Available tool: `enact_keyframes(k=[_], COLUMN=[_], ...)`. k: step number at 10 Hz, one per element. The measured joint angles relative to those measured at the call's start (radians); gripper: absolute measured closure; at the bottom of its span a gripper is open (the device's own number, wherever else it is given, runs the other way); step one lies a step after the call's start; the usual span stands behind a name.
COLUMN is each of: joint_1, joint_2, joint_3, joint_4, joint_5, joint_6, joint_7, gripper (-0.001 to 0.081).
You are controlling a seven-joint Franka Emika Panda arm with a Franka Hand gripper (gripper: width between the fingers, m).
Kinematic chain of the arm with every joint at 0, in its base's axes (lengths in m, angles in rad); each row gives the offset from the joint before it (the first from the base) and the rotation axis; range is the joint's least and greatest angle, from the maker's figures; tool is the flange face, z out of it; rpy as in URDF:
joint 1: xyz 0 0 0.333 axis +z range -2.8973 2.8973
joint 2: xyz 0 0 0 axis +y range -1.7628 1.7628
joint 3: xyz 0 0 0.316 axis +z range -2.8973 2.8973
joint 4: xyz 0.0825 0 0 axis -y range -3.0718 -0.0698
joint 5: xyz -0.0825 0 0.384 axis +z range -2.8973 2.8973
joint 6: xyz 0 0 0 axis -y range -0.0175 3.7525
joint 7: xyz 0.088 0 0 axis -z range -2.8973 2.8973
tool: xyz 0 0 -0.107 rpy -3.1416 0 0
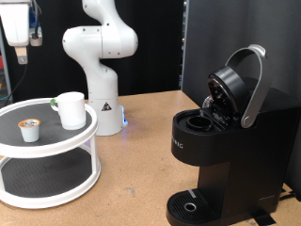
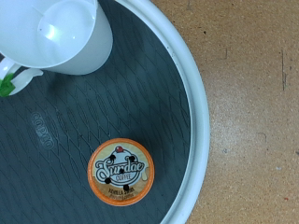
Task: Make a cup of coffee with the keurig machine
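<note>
Brown speckled bench (image 1: 141,151), matte, spanning most of the exterior view. Dark curtain (image 1: 160,42) behind, hung as a backdrop across the room's rear. White robot arm (image 1: 99,52) planted on the bench toward the exterior view's top, base marked with a warning triangle, small blue light glowing near its foot. Upper links rising out of frame; pincer hanging at the exterior view's top-left corner, too small to tell whether spread or pressed together.

At the exterior view's left, a two-tier round white stand (image 1: 56,179) with dark textured mats on both levels. On the upper tier: the cup (image 1: 71,109), white, upright, handle turned toward the exterior view's left; just beside it, nearer the exterior view's left and bottom, a small pod (image 1: 30,129) with a brown-marked lid, apart from the cup, not touching.

At the exterior view's right, the keurig machine (image 1: 221,141), black and boxy, lid swung up and back with its silver-grey handle (image 1: 252,85) arched high, pod chamber (image 1: 202,121) exposed and open. Round drip tray (image 1: 191,204) at its base, nothing standing on it.

Wrist view, looking straight down onto the stand's upper tier: white rim (image 2: 192,103) curving past brown bench (image 2: 252,112), dark patterned mat (image 2: 121,93), the cup (image 2: 61,35) seen from above at one corner, the pod (image 2: 121,172) with orange edge and printed lid lying flat near the rim. The cup's green-and-white handle (image 2: 11,79) peeking out at its side.
</note>
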Motion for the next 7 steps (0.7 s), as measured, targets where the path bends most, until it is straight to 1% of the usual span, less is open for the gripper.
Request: enact_keyframes(k=[1,3,4,7], joint_1=[0.001,0.0,0.0,-0.01], joint_2=[0.01,0.008,0.005,0.002], joint_3=[-0.003,-0.003,-0.003,-0.006], joint_4=[0.011,0.003,-0.013,-0.1], joint_5=[0.006,0.006,0.006,-0.005], joint_6=[-0.008,0.0,0.017,0.133], joint_7=[-0.022,-0.026,-0.029,-0.027], gripper=[-0.0002,-0.0002,-0.0002,-0.0002])
